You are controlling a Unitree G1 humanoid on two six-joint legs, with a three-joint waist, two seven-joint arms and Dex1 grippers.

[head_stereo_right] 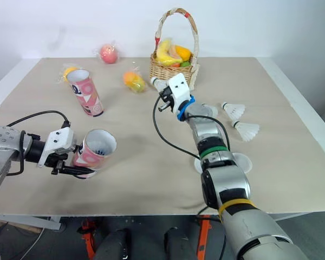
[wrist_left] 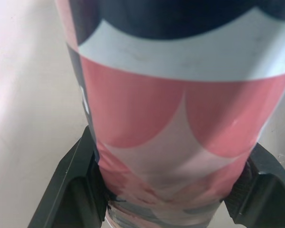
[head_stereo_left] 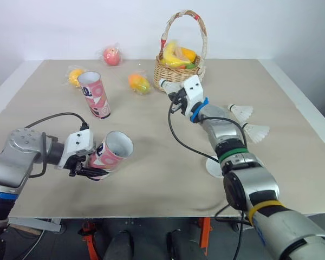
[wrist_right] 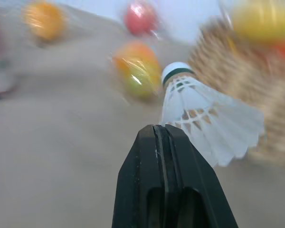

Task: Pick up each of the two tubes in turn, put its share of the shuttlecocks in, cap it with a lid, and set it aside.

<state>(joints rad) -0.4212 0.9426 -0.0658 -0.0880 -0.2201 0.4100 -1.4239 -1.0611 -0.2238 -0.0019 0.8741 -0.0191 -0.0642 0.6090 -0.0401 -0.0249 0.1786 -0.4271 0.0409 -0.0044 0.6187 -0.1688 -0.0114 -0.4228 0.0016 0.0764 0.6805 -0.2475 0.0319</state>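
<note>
Nearest, at the left, a pink tube [head_stereo_left: 112, 151] is held tilted above the table [head_stereo_left: 151, 187], with its open mouth turned up and to the right. It is clamped near its base between the fingers of the left gripper [head_stereo_left: 91, 170]. Farther off, a shuttlecock [wrist_right: 204, 114] is pinched by its feathers in the closed tips of the right gripper [head_stereo_left: 176, 101], near the basket [head_stereo_left: 173, 71]. A second tube [head_stereo_left: 95, 95] is stood upright at the far left. Two more shuttlecocks [head_stereo_left: 241, 111] [head_stereo_left: 256, 131] are laid at the right, and a white lid [head_stereo_left: 211, 166] is partly hidden by the right arm.
</note>
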